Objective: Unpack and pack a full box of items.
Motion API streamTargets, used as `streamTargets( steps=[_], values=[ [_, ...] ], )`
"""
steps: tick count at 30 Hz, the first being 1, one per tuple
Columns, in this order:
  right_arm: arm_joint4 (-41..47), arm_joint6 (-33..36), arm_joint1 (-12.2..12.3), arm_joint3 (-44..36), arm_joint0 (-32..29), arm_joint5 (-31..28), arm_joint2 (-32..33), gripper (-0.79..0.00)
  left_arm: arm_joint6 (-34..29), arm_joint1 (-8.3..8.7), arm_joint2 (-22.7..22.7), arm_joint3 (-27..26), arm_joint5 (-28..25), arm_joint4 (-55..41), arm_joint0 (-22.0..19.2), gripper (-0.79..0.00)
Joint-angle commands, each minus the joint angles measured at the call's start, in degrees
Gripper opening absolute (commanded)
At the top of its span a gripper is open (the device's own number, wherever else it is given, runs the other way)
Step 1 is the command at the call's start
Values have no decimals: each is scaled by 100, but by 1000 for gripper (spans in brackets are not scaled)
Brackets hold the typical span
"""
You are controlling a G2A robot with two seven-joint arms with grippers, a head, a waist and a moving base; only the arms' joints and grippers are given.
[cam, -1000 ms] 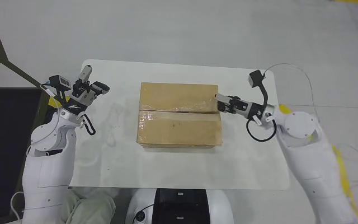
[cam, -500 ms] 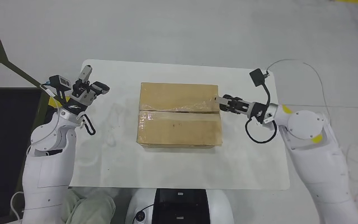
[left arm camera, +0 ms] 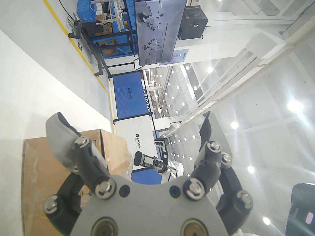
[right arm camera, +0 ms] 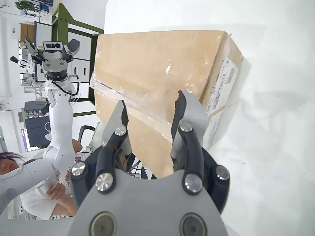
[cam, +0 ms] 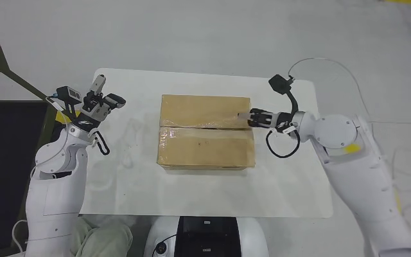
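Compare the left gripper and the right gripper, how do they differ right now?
The left gripper sits at the table's left edge, apart from the box; right gripper is at the box's right end, over its taped seam. The left gripper points upward; right gripper aims along the box top. The left gripper's jaws gape wider than right gripper's. Both are open, holding nothing.
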Motion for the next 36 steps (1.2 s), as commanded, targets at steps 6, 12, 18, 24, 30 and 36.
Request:
streamTargets(
  steps=[6, 12, 18, 24, 30, 36],
  values=[
    [-223, -17, -39, 47, 198, 201, -274, -403, 0, 0, 0, 0, 0, 0, 0, 0],
    [-404, 43, -63, 120, 324, 328, -467, -403, 0, 0, 0, 0, 0, 0, 0, 0],
    [-403, 35, -80, 112, 362, 204, -553, -711, 0, 0, 0, 0, 0, 0, 0, 0],
    [-187, -237, -84, 57, 295, -9, -414, -634, 0, 0, 0, 0, 0, 0, 0, 0],
    [188, -612, -97, 83, 193, -575, -247, -637, 0, 0, 0, 0, 0, 0, 0, 0],
    [440, -1214, -123, 219, 25, -1478, -160, -690, 0, 0, 0, 0, 0, 0, 0, 0]
  ],
)
